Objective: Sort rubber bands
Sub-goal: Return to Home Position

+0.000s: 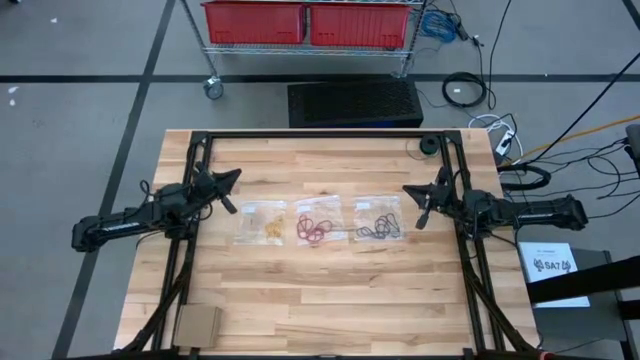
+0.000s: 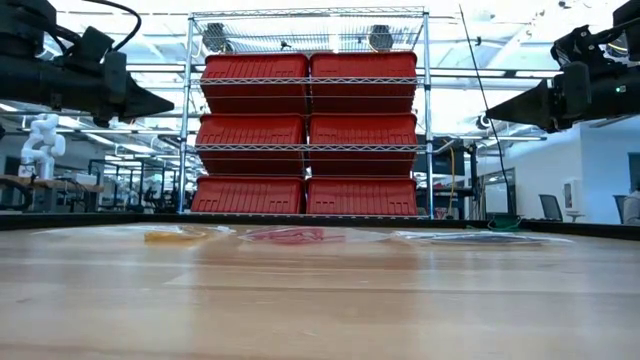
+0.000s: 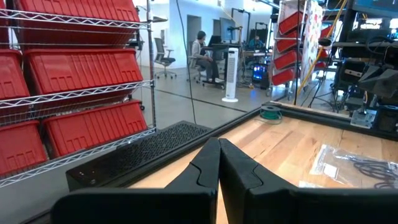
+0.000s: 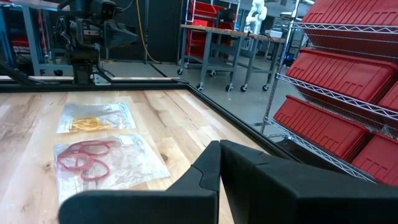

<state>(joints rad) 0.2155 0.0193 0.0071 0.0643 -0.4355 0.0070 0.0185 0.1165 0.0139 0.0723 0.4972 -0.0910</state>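
Three clear bags lie flat in a row at mid-table. One bears yellowish rubber bands, the middle one red bands, the last dark bands. The bands are inside the bags. My left gripper hovers shut above the table, left of the yellow bag. My right gripper hovers shut, right of the dark bag. Neither touches anything.
A dark roll of tape sits near the table's far right corner. A flat cardboard piece lies at the near left corner. Dark arm frames run along both table sides. A wire rack with red bins stands beyond the far edge.
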